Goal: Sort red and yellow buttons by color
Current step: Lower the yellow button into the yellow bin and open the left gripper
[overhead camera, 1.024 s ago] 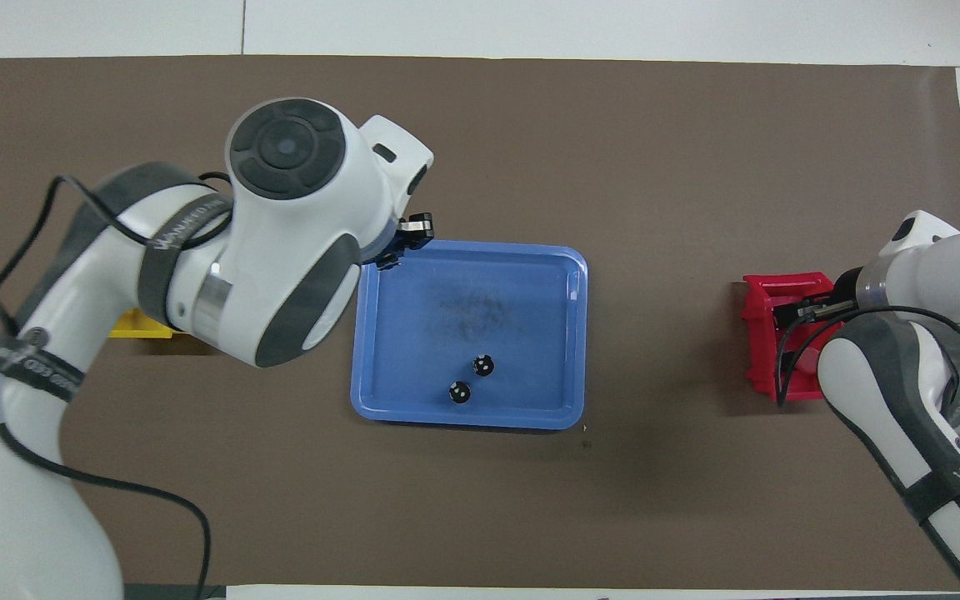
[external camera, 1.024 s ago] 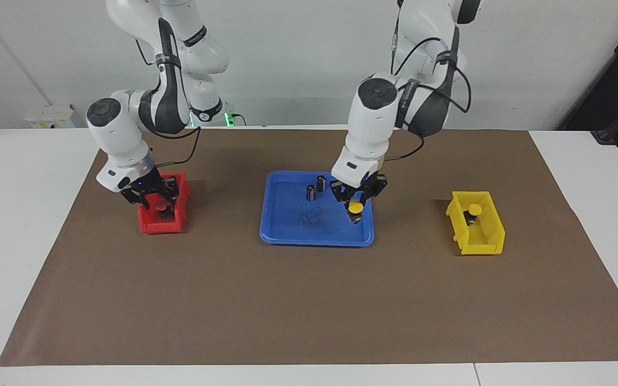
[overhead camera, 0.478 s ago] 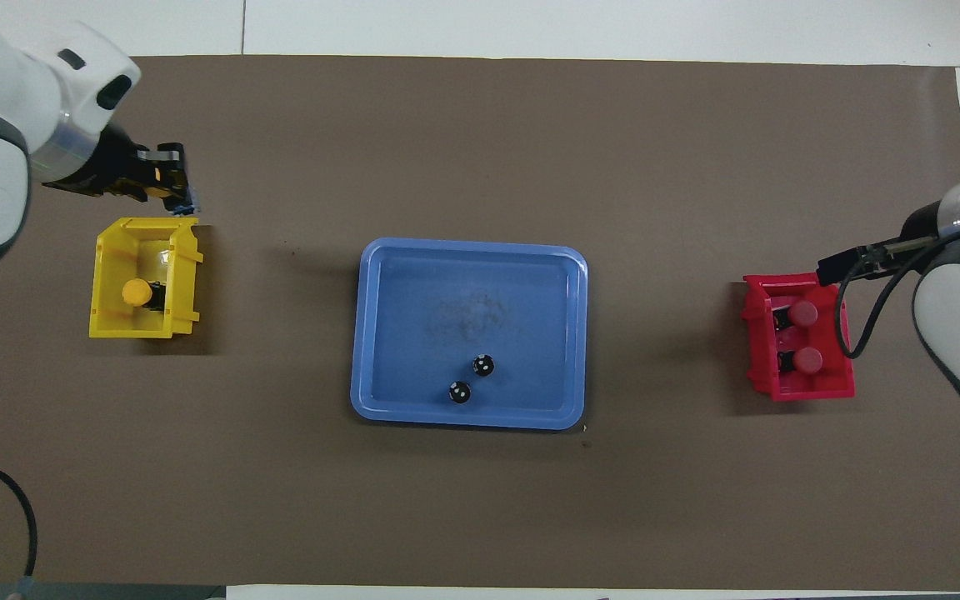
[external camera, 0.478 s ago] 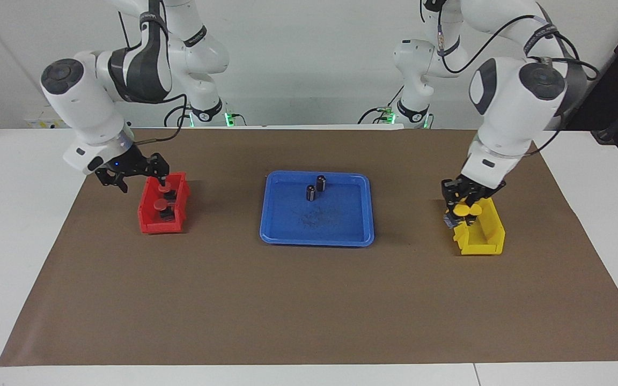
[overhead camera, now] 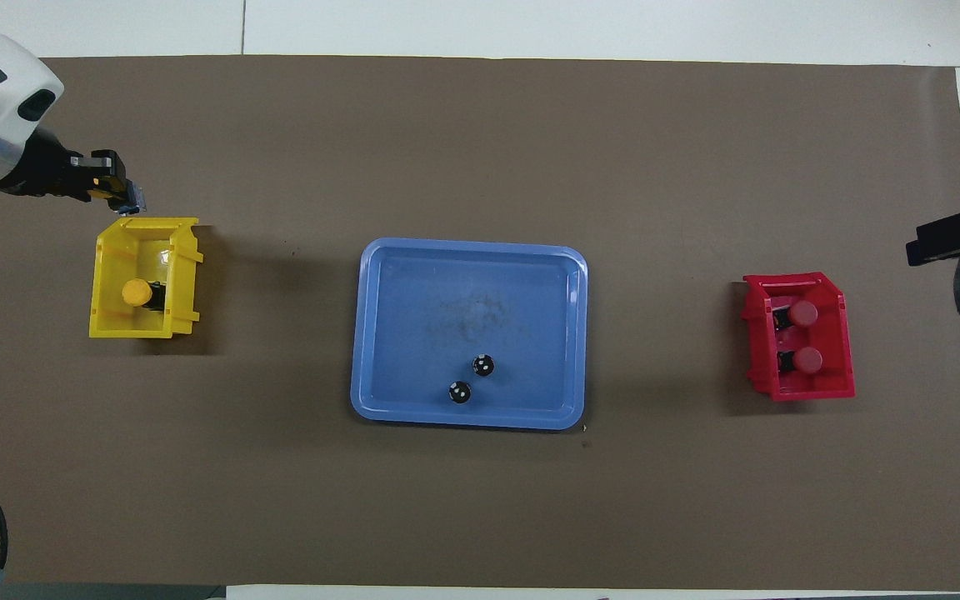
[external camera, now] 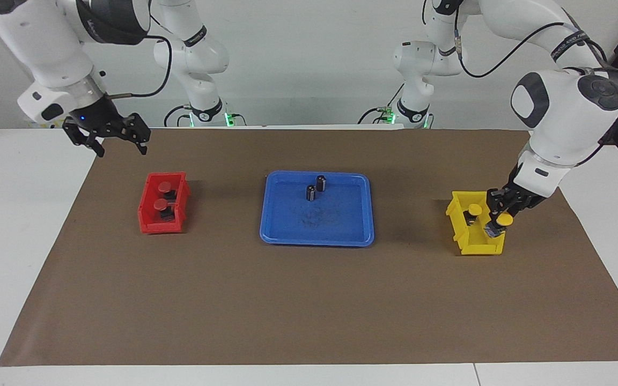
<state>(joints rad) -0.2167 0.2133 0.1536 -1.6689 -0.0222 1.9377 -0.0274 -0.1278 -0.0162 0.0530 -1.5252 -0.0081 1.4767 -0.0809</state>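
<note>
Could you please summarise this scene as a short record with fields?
red plastic bin: two red buttons inside
yellow plastic bin: one yellow button inside
blue plastic tray: two black cylinders
left gripper: shut on second yellow button, over yellow bin
right gripper: open, empty, raised near red bin

white table point(external camera: 24, 225) w/ brown mat point(external camera: 287, 300), plain white wall point(external camera: 298, 59), even light

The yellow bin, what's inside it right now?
One yellow button sits inside the yellow bin. A second yellow button is held in the left hand over the bin's rim, not yet inside.
</note>
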